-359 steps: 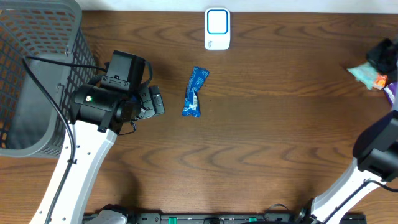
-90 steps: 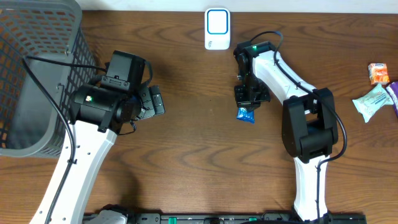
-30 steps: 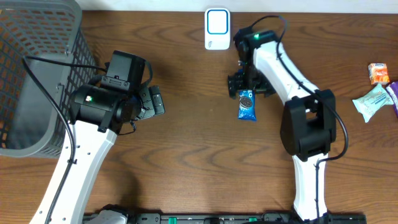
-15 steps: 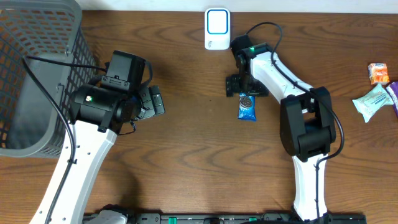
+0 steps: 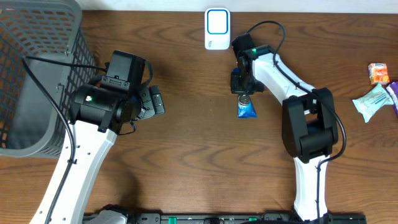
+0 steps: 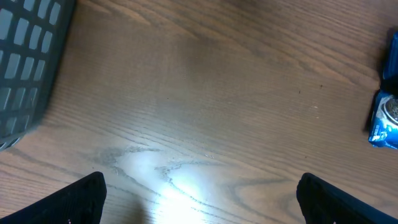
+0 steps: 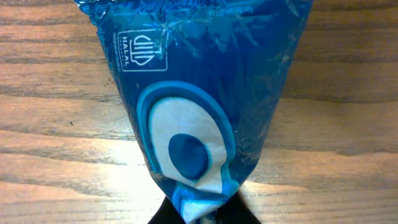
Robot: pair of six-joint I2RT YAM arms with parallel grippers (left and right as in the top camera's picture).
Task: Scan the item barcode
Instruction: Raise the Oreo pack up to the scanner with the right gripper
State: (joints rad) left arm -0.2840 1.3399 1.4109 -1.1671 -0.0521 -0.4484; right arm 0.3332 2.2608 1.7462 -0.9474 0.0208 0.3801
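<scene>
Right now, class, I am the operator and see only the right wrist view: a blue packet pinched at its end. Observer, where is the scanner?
Observer: The white scanner stands at the table's far edge, beyond the blue packet and the right gripper, slightly to their left.
Operator: Is the left gripper busy?
Observer: No. The left gripper is open and holds nothing, beside the grey basket.
Operator: Anything else to scan?
Observer: An orange packet and a pale green packet lie near the table's right edge.
</scene>
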